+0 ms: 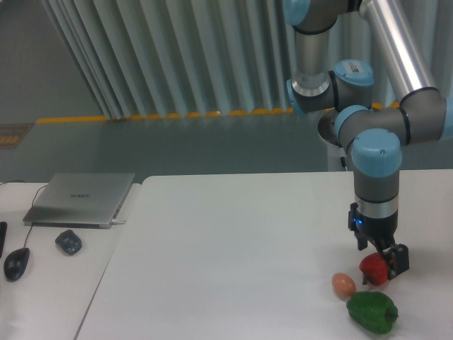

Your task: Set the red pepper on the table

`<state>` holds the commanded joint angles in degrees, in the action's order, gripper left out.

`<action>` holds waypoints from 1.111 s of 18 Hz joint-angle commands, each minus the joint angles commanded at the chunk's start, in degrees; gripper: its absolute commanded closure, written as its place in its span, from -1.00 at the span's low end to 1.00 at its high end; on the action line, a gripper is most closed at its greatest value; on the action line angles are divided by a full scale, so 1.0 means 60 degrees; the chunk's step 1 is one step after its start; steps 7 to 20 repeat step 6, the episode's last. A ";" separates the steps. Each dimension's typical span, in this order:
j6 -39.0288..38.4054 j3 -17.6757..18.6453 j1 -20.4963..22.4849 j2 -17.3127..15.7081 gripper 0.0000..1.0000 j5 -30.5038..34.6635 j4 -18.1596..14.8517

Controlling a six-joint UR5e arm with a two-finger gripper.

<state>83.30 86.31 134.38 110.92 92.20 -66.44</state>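
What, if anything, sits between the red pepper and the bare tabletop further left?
The hand is open above the small glossy red pepper on the white table. The lumpy green pepper lies close below it in the picture, the small orange-brown egg to its left. Both crowd the red pepper; bare tabletop lies further left.

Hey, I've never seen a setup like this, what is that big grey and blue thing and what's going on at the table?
That is a robot arm with jointed grey and blue segments, seen by one fixed camera facing the table. At its tip is a two-finger gripper, open above a small red pepper on the white table. Beside it on the table lie an orange-brown egg-shaped thing and a larger green pepper. On the desk to the left are a closed grey laptop and a computer mouse.
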 joint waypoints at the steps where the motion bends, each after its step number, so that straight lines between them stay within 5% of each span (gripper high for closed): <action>1: 0.0365 -0.0014 0.0044 -0.0015 -1.00 0.0073 -0.0174; 5: 0.1598 -0.0015 0.0511 -0.0308 -1.00 0.0234 -0.0893; 20: 0.1629 -0.0015 0.0556 -0.0352 -1.00 0.0235 -0.0894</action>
